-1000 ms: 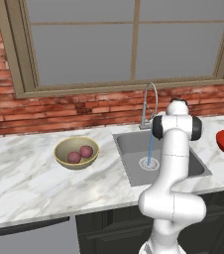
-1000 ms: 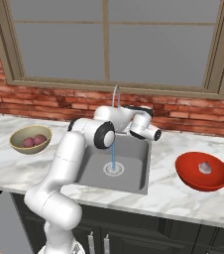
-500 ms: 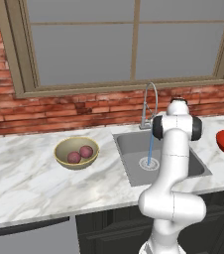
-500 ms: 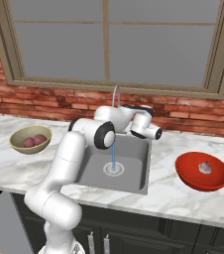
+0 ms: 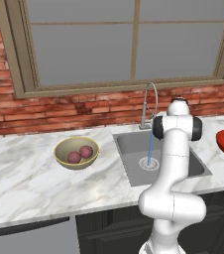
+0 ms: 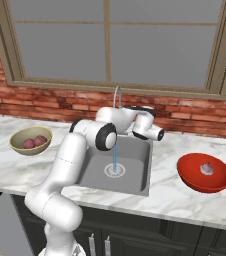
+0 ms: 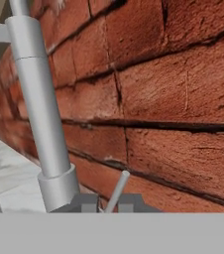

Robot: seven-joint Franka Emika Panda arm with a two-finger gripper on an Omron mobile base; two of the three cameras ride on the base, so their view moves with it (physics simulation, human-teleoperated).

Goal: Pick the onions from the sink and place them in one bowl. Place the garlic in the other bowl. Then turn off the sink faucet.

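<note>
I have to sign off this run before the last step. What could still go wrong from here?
1. Water is running into the sink; the shut hand sits at the faucet's thin lever and may slip off it.
2. The hand is near the brick wall, so a wide push could hit it.

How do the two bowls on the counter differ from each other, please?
The yellowish-tan bowl is deep, while the red bowl is shallow and wider. The tan bowl sits left of the sink holding two reddish-purple onions; the red bowl sits right of it holding one pale garlic bulb. Both are round and upright.
</note>
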